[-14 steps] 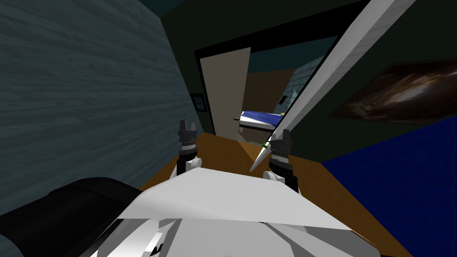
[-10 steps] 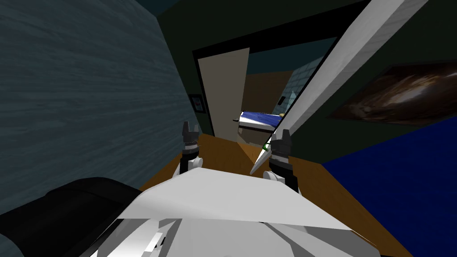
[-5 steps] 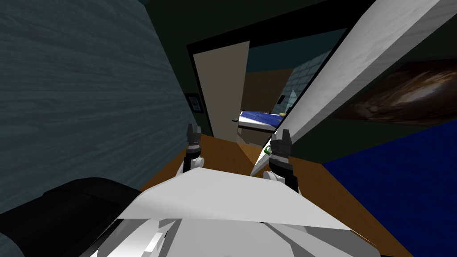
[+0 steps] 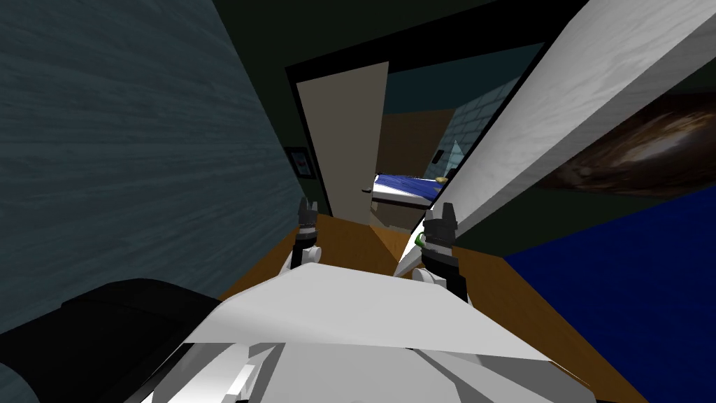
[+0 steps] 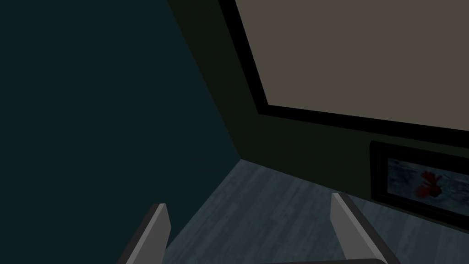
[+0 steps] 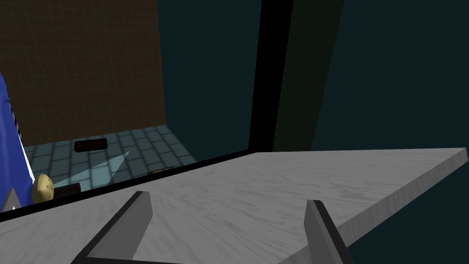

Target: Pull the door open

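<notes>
A blue-grey plank wall (image 4: 126, 154) runs along my left. The door (image 4: 559, 105), a pale grey, grained slab, stands swung out from its black frame (image 4: 335, 66) and is seen nearly edge-on, slanting from upper right to its lower corner just beside the right end effector (image 4: 448, 207), on that hand's inner side. In the right wrist view its broad face lies close ahead of both fingers (image 6: 137, 215), which are spread wide with nothing between them; whether they touch it, I cannot tell. A brown wooden floor (image 4: 349, 245) leads through the opening to a beige door (image 4: 346, 140) and a bed (image 4: 405, 187) with a blue cover. The left end effector (image 4: 308, 203) hangs well apart from the door near the plank wall, its fingers likewise spread. A small green thing (image 4: 418, 239) sits against the door edge by the right end effector.
</notes>
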